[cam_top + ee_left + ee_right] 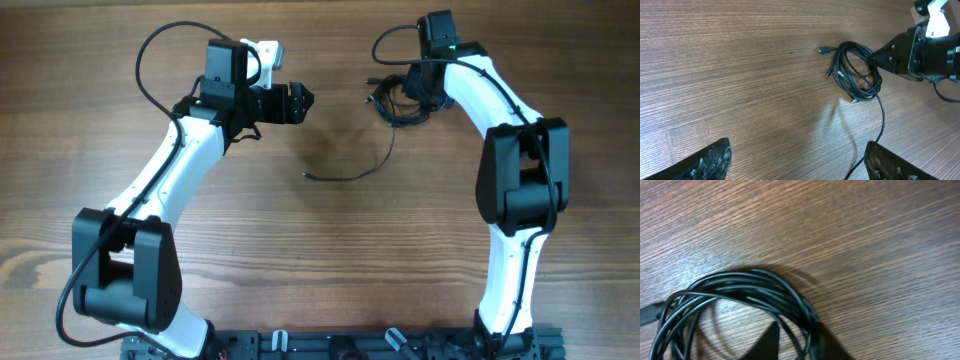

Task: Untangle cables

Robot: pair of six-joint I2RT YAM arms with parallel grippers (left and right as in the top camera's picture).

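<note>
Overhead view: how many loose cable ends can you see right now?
3. One tail end lies mid-table, below the coil; an upper plug end and a lower plug end poke out on the coil's left. More may be hidden inside it.

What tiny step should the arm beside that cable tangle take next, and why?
Probably close the right gripper firmly on the cables. Several looped strands run between its fingers, but a firm grip isn't clear. The left gripper hangs open, away from the tangle, so nothing else holds it.
</note>
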